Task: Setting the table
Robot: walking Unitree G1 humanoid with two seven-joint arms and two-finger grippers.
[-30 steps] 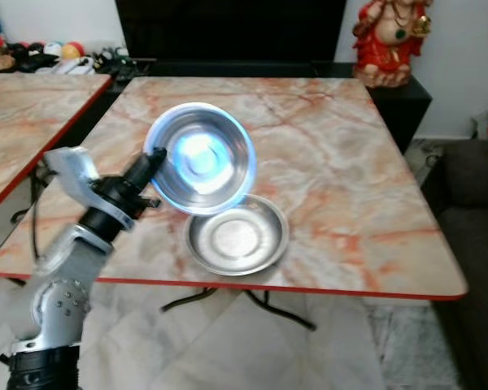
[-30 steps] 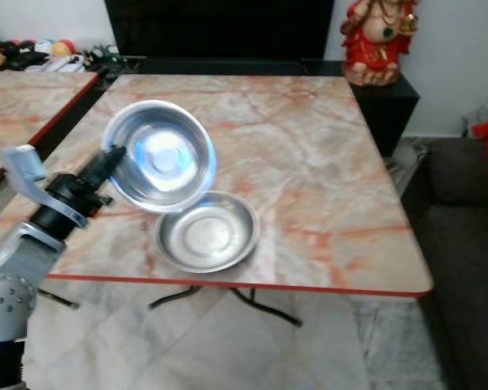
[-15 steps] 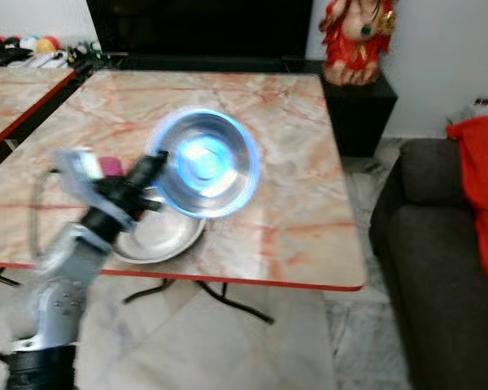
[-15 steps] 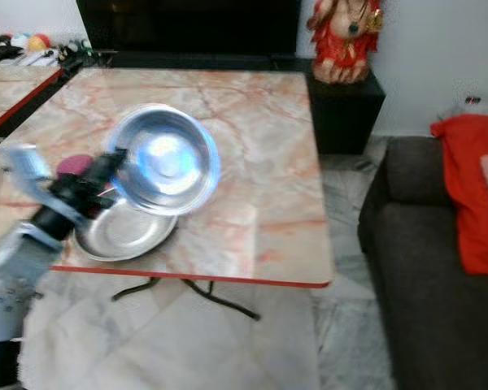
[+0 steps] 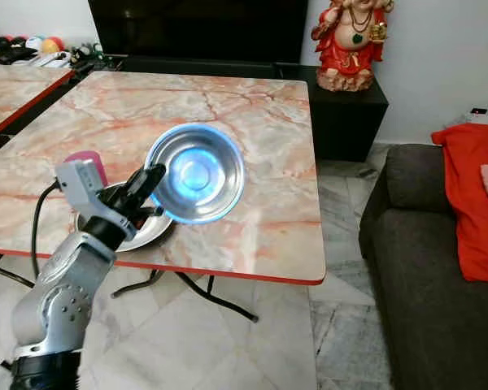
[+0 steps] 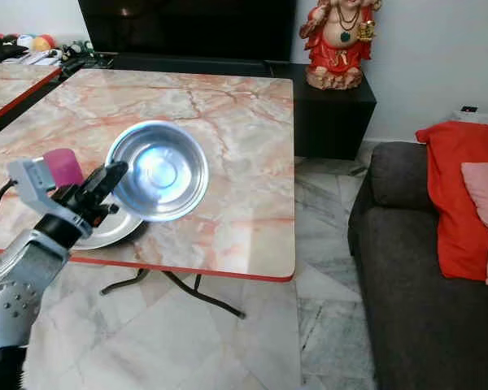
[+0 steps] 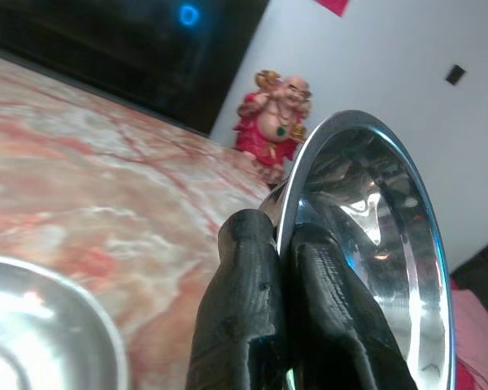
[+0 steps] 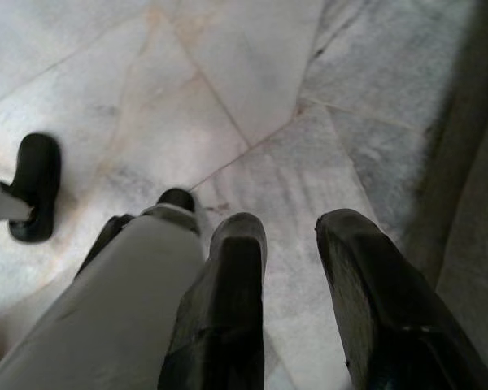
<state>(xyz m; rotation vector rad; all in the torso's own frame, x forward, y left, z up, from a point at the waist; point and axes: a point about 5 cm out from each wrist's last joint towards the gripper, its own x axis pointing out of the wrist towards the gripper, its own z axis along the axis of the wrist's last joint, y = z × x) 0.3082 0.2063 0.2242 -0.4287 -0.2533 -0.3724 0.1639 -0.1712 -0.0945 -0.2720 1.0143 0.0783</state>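
A shiny round steel bowl [image 5: 196,172] was held tilted above the marble-patterned worktop [image 5: 252,122], its rim clamped by the left hand [image 7: 281,268]. A flat steel plate [image 5: 142,231] lay beneath. The right hand [image 8: 289,244] was hung over the floor, fingers apart.

The left arm [image 5: 61,296] reaches forward and up from the lower left, its left gripper [image 5: 146,185] with jaws pinched together on a rim. The right gripper [image 8: 297,309] hangs downward, jaws slightly parted, holding nothing.
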